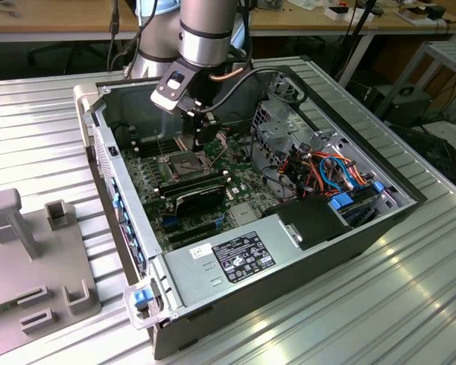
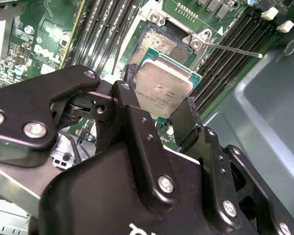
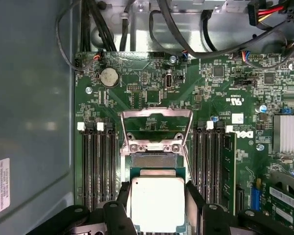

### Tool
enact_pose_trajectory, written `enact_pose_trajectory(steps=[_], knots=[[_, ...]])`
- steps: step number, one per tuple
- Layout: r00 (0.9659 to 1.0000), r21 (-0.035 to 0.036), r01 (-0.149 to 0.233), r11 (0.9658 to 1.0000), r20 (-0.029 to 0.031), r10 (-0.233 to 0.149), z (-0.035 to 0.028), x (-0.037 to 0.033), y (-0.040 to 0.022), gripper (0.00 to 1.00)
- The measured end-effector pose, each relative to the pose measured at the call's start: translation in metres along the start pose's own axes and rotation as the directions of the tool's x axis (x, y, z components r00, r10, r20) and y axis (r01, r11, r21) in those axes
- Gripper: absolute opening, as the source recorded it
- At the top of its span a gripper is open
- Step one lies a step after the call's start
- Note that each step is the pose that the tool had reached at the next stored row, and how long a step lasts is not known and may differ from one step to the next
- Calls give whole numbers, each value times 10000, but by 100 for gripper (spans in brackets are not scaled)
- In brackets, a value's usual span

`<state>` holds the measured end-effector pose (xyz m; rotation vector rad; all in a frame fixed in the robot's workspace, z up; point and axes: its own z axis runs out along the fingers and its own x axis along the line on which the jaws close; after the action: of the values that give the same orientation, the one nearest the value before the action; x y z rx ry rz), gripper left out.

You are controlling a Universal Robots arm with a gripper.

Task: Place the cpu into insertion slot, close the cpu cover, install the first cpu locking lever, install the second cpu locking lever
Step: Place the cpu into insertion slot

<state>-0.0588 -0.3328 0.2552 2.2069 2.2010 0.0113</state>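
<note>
Gripping the cpu by two opposite edges, the pincer is closed on it. In both wrist views the chip sits over the insertion slot, partly hiding it. The cpu cover stands swung open beside the slot, and a thin locking lever sticks out free. Memory slots flank the slot. A black printed label is on the PSU at the near end of the PC case, which sits on a ribbed metal surface.
</note>
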Motion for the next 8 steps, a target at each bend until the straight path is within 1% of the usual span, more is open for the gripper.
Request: enact_pose_trajectory(steps=[1, 3, 4, 6, 8], knots=[[10000, 1, 0, 10000, -1, 0, 32, 2, -1, 53], [10000, 0, -1, 10000, -2, 1, 75, 7, -2, 53], [10000, 1, -3, 10000, -1, 3, 135, 7, -28, 53], [10000, 1, -3, 10000, -1, 3, 172, 8, -39, 53], [10000, 0, -15, 10000, -2, 15, 239, 12, -40, 53]])
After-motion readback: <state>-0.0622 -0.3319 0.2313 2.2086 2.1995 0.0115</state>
